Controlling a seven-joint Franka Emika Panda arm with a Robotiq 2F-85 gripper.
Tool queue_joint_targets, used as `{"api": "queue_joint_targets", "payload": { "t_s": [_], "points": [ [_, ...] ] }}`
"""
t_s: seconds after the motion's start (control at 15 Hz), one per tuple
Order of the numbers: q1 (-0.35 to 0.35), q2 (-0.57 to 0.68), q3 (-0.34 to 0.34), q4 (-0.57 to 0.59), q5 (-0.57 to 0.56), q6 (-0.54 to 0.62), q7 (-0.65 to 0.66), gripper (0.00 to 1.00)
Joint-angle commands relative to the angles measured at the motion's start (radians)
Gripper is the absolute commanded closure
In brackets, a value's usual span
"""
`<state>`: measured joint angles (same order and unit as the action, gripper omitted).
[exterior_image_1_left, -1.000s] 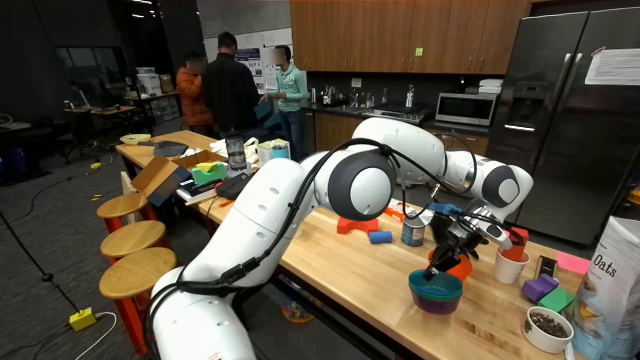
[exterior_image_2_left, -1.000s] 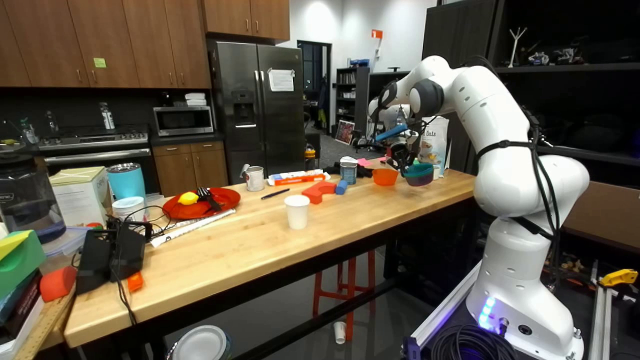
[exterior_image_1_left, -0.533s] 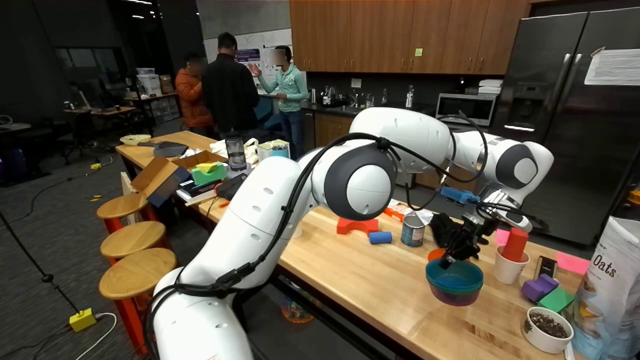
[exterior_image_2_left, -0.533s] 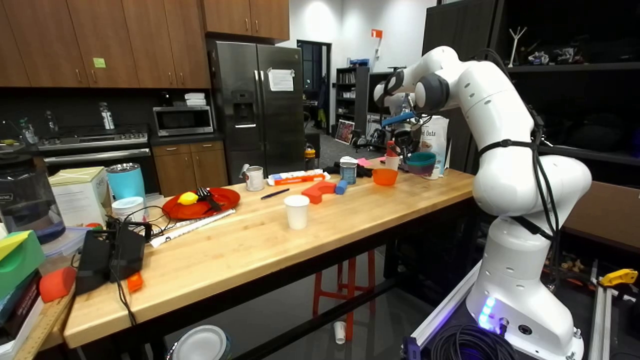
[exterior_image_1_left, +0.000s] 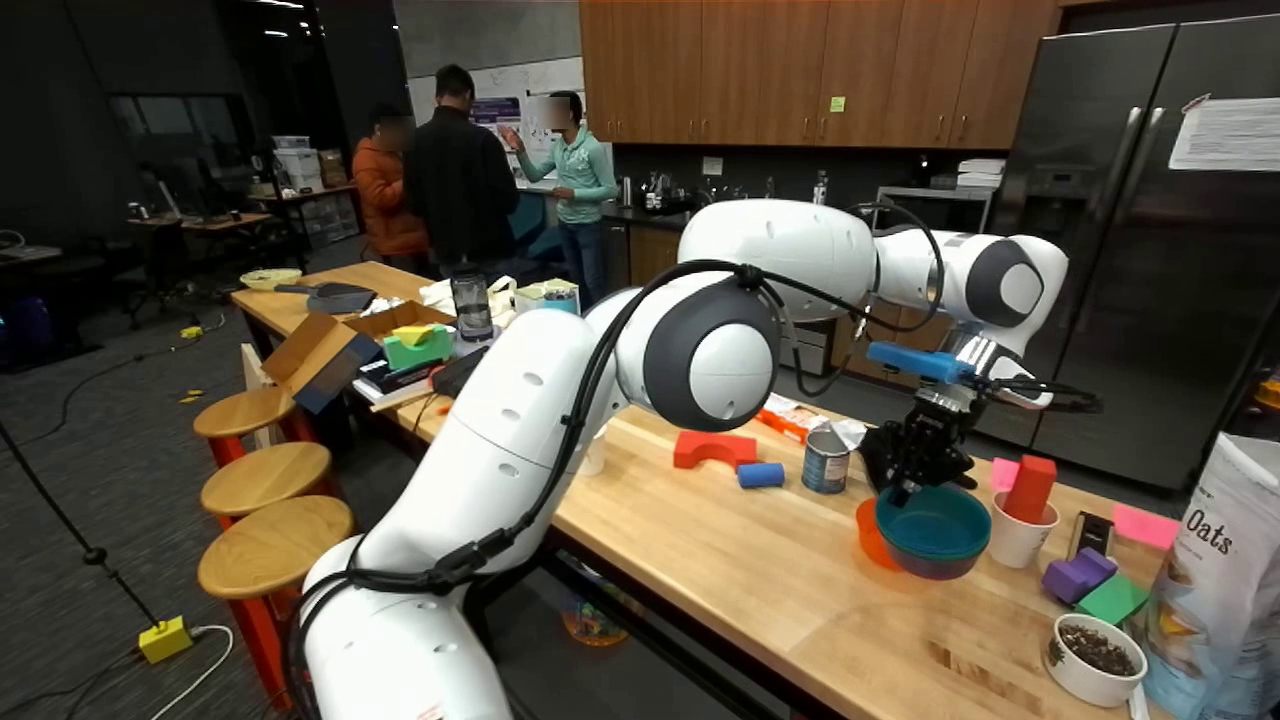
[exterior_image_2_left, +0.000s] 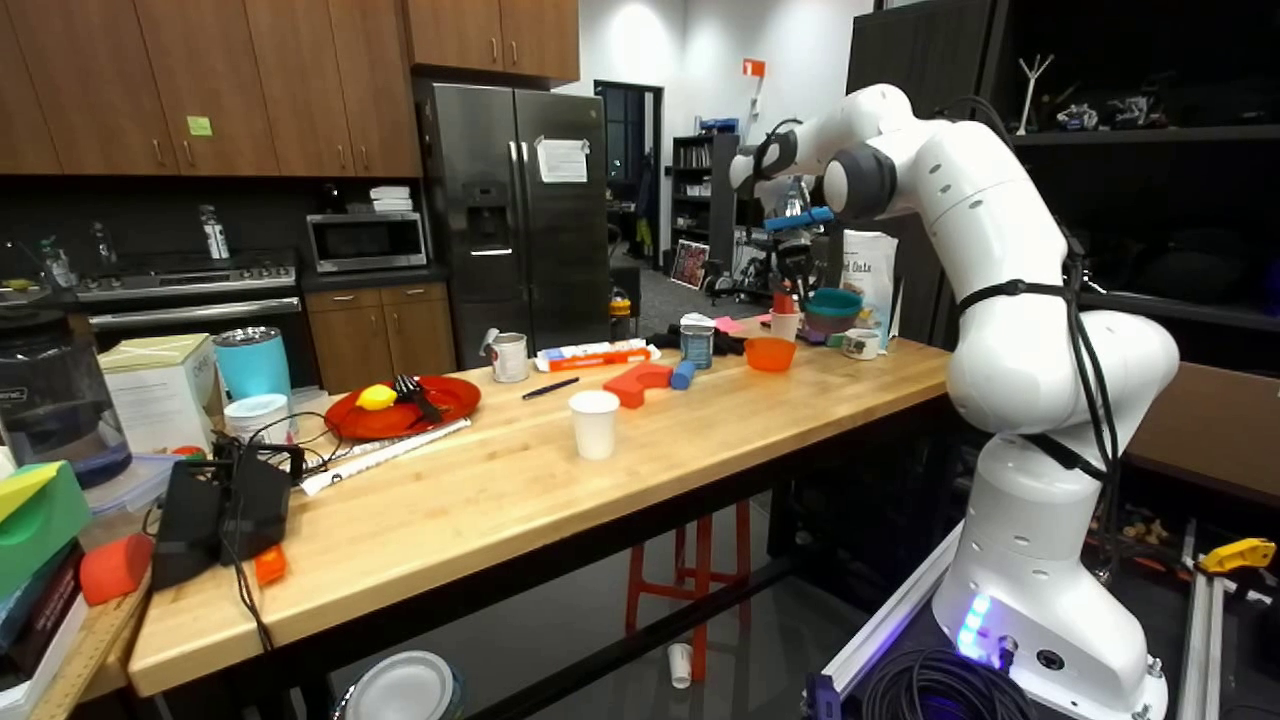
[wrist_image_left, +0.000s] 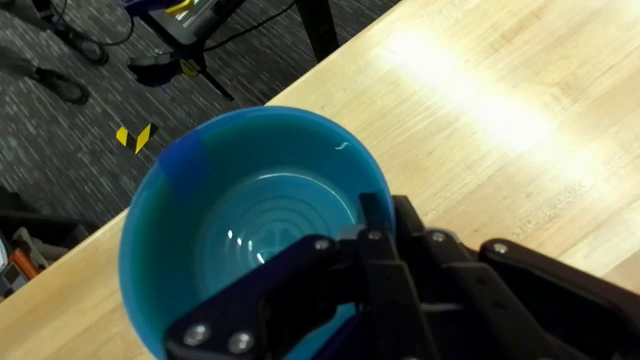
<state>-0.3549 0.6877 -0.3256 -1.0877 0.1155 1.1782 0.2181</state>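
Note:
My gripper (wrist_image_left: 388, 212) is shut on the rim of a teal bowl (wrist_image_left: 155, 260), one finger inside the wall and one outside. In both exterior views the teal bowl (exterior_image_1_left: 935, 520) shows a purple lower part (exterior_image_1_left: 935, 568); whether that is a second, nested bowl I cannot tell. It appears lifted off the tabletop and nearly level, below the gripper (exterior_image_2_left: 803, 290). Just beside it in an exterior view is an orange bowl (exterior_image_1_left: 874, 540), partly hidden by it. On its other side stands a white cup (exterior_image_1_left: 1015, 545) with a red block (exterior_image_1_left: 1030, 488) in it.
A can (exterior_image_1_left: 825, 465), a blue cylinder (exterior_image_1_left: 762, 474) and a red arch block (exterior_image_1_left: 714, 450) lie on the table. Purple (exterior_image_1_left: 1080, 575) and green (exterior_image_1_left: 1112, 600) blocks, a filled small bowl (exterior_image_1_left: 1095, 665) and an oats bag (exterior_image_1_left: 1215, 580) are at one end. A white cup (exterior_image_2_left: 595, 425) stands mid-table.
The gripper has carried the teal bowl rightward and upward in an exterior view, past the orange bowl and closer to the cup with the red block. The gripper now points more steeply downward.

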Motion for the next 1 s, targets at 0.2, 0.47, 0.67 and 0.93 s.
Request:
{"api": "queue_joint_targets", "payload": {
  "t_s": [0.2, 0.47, 0.67, 0.93],
  "points": [
    [0.057, -0.006, 0.017, -0.016, -0.17, 0.005, -0.24, 0.98],
    [0.112, -0.037, 0.018, -0.119, -0.347, 0.134, -0.38, 0.98],
    [0.144, -0.071, 0.022, -0.218, -0.447, 0.299, -0.448, 0.98],
    [0.115, -0.017, 0.061, -0.173, -0.461, 0.313, -0.429, 0.9]
  ]
}}
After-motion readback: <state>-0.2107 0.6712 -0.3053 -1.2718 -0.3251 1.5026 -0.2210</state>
